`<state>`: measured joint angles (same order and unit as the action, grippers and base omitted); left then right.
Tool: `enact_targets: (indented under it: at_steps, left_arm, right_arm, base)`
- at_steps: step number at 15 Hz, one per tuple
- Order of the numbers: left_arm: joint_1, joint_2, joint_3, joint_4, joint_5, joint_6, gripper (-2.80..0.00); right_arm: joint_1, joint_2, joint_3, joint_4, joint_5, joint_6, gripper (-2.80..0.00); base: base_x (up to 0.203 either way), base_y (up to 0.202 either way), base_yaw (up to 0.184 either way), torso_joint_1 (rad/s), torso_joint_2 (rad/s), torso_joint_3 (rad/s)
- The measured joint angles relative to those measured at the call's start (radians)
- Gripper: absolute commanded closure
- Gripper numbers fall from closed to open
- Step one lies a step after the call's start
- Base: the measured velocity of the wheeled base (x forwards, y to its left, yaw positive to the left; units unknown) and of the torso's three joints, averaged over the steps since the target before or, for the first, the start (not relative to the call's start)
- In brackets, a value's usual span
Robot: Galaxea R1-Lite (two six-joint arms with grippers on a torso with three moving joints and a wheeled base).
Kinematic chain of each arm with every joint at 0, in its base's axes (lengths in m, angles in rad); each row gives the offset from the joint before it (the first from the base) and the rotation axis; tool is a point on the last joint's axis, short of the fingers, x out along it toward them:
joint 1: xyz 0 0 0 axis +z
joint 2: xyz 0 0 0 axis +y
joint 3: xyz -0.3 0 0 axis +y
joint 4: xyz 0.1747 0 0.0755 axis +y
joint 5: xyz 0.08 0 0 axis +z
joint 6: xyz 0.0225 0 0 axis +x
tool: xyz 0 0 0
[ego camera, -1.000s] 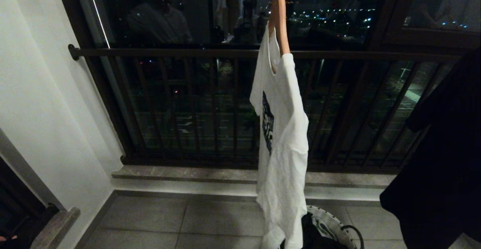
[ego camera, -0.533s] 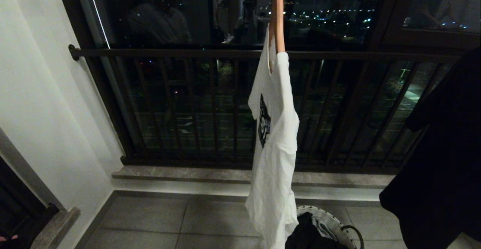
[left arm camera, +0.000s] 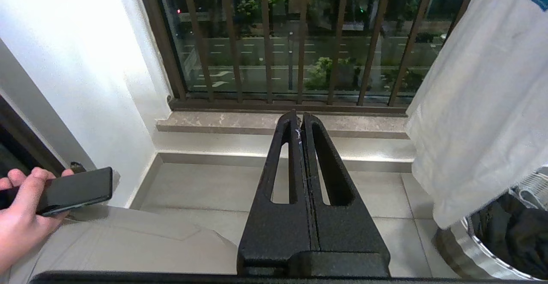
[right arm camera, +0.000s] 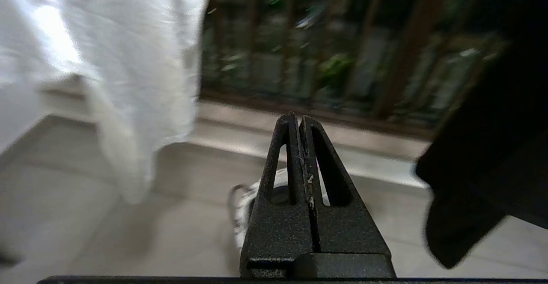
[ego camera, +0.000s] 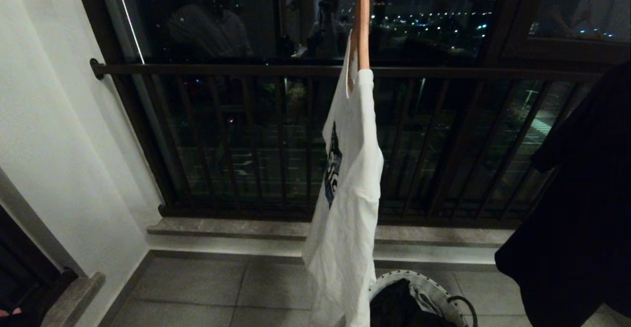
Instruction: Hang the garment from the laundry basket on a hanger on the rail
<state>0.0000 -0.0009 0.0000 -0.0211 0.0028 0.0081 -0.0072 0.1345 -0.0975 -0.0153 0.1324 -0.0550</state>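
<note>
A: Head view first. What step is this?

B: The white T-shirt (ego camera: 347, 179) hangs on a wooden hanger (ego camera: 363, 26) at about 12 o'clock, with its hem over the laundry basket (ego camera: 434, 290) at 5 o'clock on the floor. The rail itself is above the frame, so I cannot confirm the hook's seat. I judge the hanging done, or nearly so. Neither arm shows here.

A: Room to move?

B: Open floor tiles (ego camera: 222, 287) toward 7 o'clock. A dark garment (ego camera: 577, 208) fills 3 to 4 o'clock, and the balcony railing (ego camera: 246, 134) closes off the far side.

A: Left wrist view?

B: The left claw (left arm camera: 299, 123) is pressed closed and empty, pointing at the stone sill (left arm camera: 239, 123). A person's hand (left arm camera: 17, 207) holding a phone (left arm camera: 72, 189) sits at 8 o'clock, the shirt at 3 o'clock, well apart from the fingers.

A: Right wrist view?

B: The right claw (right arm camera: 296, 123) is closed on nothing, clear of the shirt at 10 o'clock and the dark garment at 3 o'clock, with the basket's rim just behind its fingers. Since dark clothing remains in the basket, the next move probably calls for opening that claw and reaching down between the two hanging garments without snagging either.
</note>
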Motion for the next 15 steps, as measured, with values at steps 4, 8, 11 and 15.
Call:
enact_targets:
  at_steps: [4,8,11,15]
  left_arm:
    - [0.000,0.000,0.000,0.000,-0.001,0.000,0.00]
    - [0.000,0.000,0.000,0.000,-0.001,0.001,0.00]
    - [0.000,0.000,0.000,0.000,-0.001,-0.005,0.00]
    - [0.000,0.000,0.000,0.000,-0.002,-0.005,0.00]
  right_arm:
    - [0.001,-0.102,0.080,0.024,-0.087,-0.050,0.00]
    - [0.001,-0.129,0.096,0.017,-0.098,-0.042,0.00]
    - [0.001,-0.135,0.097,0.016,-0.096,-0.050,0.00]
    - [0.001,-0.135,0.097,0.015,-0.095,-0.057,0.00]
  base:
    - [0.000,0.000,0.000,0.000,0.00,0.000]
    - [0.000,0.000,0.000,0.000,0.00,0.000]
    - [0.000,0.000,0.000,0.000,0.00,0.000]
    - [0.000,0.000,0.000,0.000,0.00,0.000]
